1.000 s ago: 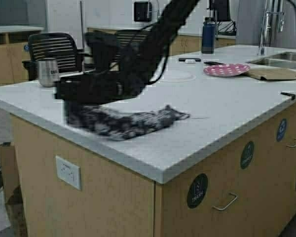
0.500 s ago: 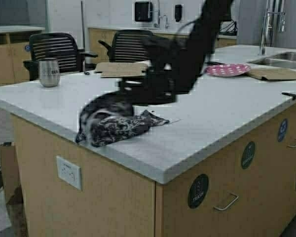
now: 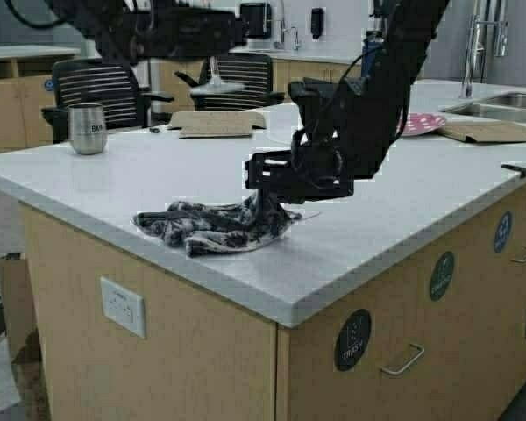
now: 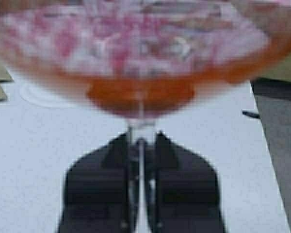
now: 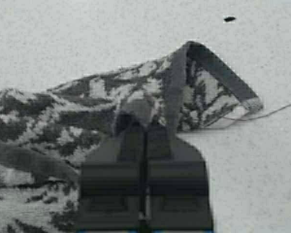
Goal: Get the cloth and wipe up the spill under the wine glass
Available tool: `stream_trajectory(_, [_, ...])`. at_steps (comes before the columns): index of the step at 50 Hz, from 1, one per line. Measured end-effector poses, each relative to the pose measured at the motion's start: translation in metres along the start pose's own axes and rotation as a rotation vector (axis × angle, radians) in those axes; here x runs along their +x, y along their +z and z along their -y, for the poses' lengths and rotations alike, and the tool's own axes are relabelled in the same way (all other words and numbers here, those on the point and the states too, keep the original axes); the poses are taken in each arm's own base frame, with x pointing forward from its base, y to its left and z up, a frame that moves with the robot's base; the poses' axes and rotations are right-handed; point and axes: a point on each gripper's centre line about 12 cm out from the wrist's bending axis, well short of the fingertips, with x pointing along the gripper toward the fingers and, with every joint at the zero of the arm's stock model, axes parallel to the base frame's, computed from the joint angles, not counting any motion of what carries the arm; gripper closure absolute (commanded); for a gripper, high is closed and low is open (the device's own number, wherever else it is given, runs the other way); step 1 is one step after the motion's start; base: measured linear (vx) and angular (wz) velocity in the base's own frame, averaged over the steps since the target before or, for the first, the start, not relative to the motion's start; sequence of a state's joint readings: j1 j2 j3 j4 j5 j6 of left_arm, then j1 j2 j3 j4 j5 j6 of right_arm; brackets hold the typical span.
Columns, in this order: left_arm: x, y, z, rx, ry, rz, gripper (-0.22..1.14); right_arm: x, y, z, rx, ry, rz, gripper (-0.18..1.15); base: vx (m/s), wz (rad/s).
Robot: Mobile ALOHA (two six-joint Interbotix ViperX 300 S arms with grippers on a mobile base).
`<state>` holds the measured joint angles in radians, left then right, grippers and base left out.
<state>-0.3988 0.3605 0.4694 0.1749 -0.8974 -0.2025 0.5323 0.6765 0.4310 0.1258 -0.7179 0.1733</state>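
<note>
The dark cloth (image 3: 210, 226) with its white leaf pattern lies bunched on the white counter (image 3: 403, 202) near the front edge. My right gripper (image 3: 269, 189) is down at the cloth's right end, shut on a raised fold of it (image 5: 144, 124); the patterned cloth (image 5: 72, 111) spreads out beyond the fingers. My left gripper (image 3: 217, 42) hangs high over the back left of the counter, shut on the stem of the wine glass (image 3: 217, 87). In the left wrist view the pink-looking bowl (image 4: 140, 53) fills the frame beyond the left gripper (image 4: 140, 143). No spill shows.
A steel tumbler (image 3: 88, 128) stands at the counter's far left. Flat cardboard (image 3: 215, 123) lies at the back, a pink plate (image 3: 425, 123) and a sink (image 3: 500, 107) at the back right. Two chairs (image 3: 101, 88) stand behind. The counter edge drops off just before the cloth.
My right gripper has moved from the cloth's left side rightward to its right end. My left arm with the glass has come into view at the top left.
</note>
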Motion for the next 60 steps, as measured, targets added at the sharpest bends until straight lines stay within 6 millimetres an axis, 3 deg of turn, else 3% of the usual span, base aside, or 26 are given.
stream_trajectory(11, [0.002,-0.051,-0.003,-0.010,-0.016,-0.014,0.59,-0.004,-0.005,0.009,0.004,-0.018,-0.008,0.90,0.00,0.00])
stream_trajectory(45, [0.007,-0.168,-0.014,0.097,-0.027,-0.009,0.59,-0.010,-0.009,0.018,0.006,-0.033,0.002,0.90,0.00,0.00])
stream_trajectory(60, [0.009,-0.187,-0.014,0.092,-0.029,-0.006,0.59,-0.011,-0.007,0.022,0.024,-0.041,0.019,0.90,0.00,0.00])
